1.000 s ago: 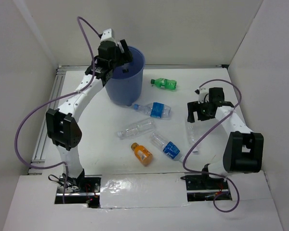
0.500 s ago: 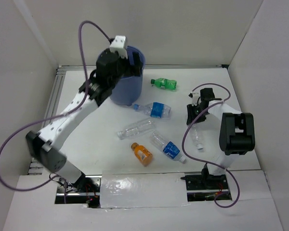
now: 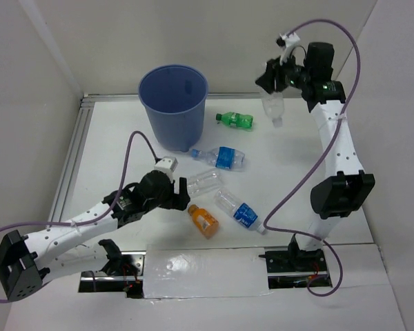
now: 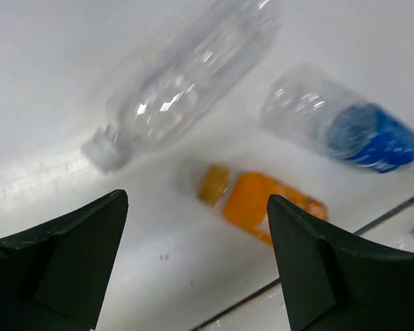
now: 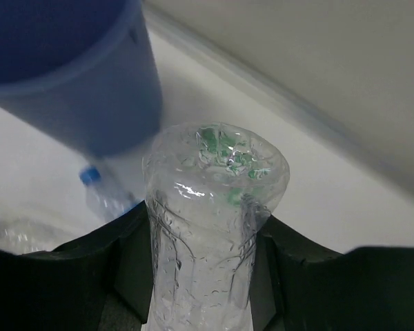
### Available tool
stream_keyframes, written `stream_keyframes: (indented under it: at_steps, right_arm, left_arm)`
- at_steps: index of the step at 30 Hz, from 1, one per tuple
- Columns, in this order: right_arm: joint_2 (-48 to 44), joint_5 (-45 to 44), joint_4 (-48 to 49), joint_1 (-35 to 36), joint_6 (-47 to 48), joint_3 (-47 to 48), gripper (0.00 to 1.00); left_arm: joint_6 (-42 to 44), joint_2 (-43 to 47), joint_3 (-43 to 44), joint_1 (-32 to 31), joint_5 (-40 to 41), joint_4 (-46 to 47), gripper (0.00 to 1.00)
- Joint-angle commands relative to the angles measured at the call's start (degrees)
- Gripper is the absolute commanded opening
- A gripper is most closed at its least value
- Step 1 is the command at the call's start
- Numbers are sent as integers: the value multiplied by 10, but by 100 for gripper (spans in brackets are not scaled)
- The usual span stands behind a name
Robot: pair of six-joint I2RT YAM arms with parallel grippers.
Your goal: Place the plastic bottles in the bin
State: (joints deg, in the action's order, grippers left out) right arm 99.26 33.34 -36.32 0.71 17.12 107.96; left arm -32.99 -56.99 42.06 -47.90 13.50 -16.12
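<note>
clear bottle (image 3: 274,109) clamped in right gripper (image 3: 272,89), held high; left gripper (image 3: 185,195) jaws apart near orange bottle (image 3: 203,221)

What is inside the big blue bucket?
Inside the large round blue plastic bin, only its smooth blue inner wall shows, with no bottle in sight. Part of the bottom is hidden behind the near wall, so something small lying there cannot be ruled out.
</note>
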Motion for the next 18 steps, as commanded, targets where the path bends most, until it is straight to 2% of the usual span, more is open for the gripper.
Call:
stream_keyframes:
  at_steps: [1,2,5,8,14,18]
  right_arm:
    - [6,89,136,65,-66,64,0]
    - [17,89,197,81,-80,75,0]
    - [50,60,255,140,-117,141,0]
    - [116,39,322,190,-162,212,1]
    - [174,-17,404,277,-162,246,1]
    - [225,-40,430,296,-167,269,4]
  left_arm:
    - [-153,25,-28,-1,40,-7,94]
    - [-173,25,-28,-1,35,-14,94]
    - [-268,30,-41,-1,3,-22,94]
    - [-370,30,-66,-6,-44,13,94]
    - [-442,-23,-64,-12,-95,15,94]
    - [-469,-74,-58,-18,-118,18,97]
